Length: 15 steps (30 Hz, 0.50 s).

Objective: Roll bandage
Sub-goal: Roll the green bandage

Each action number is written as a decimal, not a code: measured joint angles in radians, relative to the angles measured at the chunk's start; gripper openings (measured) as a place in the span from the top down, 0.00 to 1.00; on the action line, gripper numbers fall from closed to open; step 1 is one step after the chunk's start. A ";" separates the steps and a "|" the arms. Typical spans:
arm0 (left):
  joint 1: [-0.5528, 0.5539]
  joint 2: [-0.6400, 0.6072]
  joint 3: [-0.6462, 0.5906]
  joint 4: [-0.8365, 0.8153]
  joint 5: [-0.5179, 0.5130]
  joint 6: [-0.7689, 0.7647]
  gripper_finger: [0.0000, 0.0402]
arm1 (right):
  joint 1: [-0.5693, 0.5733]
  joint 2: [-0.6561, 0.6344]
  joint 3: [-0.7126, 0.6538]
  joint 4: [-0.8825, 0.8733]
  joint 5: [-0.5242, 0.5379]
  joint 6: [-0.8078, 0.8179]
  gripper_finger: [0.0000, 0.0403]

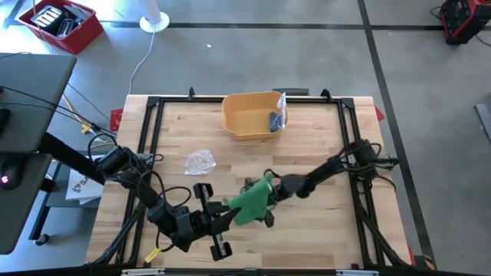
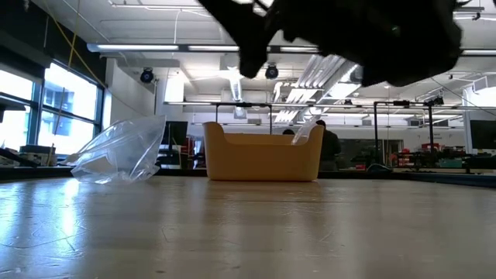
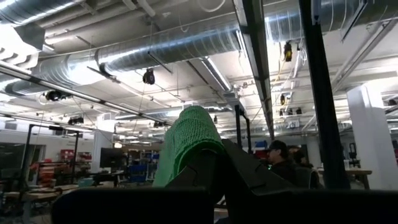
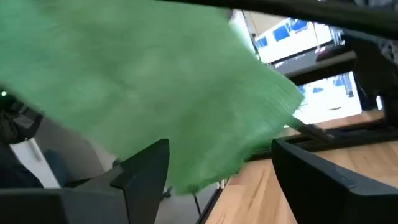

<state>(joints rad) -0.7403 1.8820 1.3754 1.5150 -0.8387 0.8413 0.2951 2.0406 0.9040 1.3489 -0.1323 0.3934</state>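
Observation:
The green bandage [image 1: 249, 203] hangs above the middle of the table, held up between both arms. My left gripper [image 1: 229, 218] reaches in from the table's near left and is shut on it. In the left wrist view the bandage [image 3: 186, 140] rises as a folded green strip between my fingers. My right gripper [image 1: 265, 189] comes from the table's right and stands open at the bandage's far right end. In the right wrist view the bandage [image 4: 155, 87] fills the space just above and between its fingers [image 4: 146, 165]. My left gripper pinches the bandage's near left end [image 3: 180, 165] between its two fingers, coming from the table's near left and slanting upward. Several layers seem folded over there. The bandage is lifted clear of the table. My right gripper: I cannot tell whether its open fingers touch the bandage's lower edge [image 4: 205, 177].
A yellow bin [image 1: 252, 115] with a blue item and clear wrapping stands at the far middle of the table. A crumpled clear plastic bag [image 1: 199, 161] lies left of centre. Black frame rails [image 1: 149, 130] border the wooden top.

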 joint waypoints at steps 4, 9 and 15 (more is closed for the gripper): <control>-0.005 0.000 0.000 0.000 0.000 0.000 0.99 | -0.056 0.064 0.070 0.001 -0.135 0.111 0.32; -0.023 -0.002 0.000 0.001 -0.007 0.034 0.99 | -0.092 0.187 0.193 0.022 -0.352 0.242 0.32; -0.040 -0.006 0.000 0.003 -0.029 0.075 0.99 | -0.101 0.365 0.403 0.085 -0.568 0.346 0.32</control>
<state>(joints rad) -0.7802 1.8763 1.3750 1.5176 -0.8672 0.9163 0.1939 2.4054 1.3067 1.4342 -0.6999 0.7399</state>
